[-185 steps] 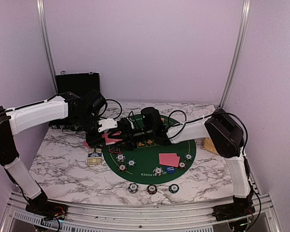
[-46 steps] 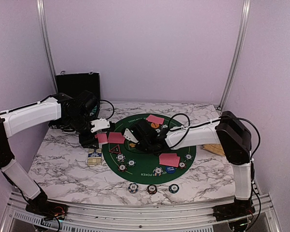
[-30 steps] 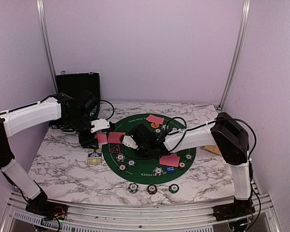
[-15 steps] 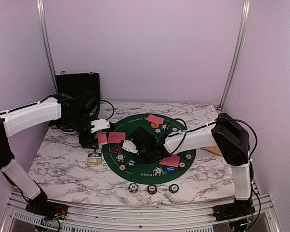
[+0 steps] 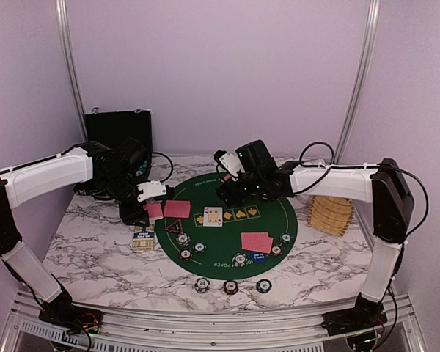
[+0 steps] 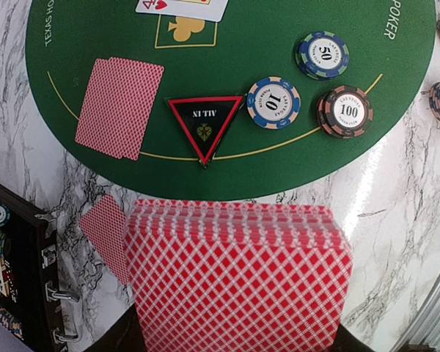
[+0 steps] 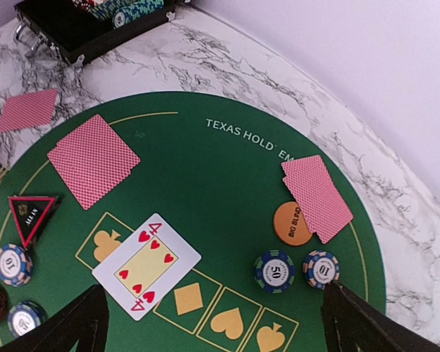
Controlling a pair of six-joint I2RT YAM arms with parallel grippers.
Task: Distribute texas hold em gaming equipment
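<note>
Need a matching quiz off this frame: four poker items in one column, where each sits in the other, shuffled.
Items:
1. Face-up card
2. Triangle
3. Orange disc
4. Deck

Places:
A. At the mat rim, by the deck
B. In the left gripper
C. On the suit boxes
D. Touching face-down cards

Pairs: 1-C, 2-A, 3-D, 4-B
</note>
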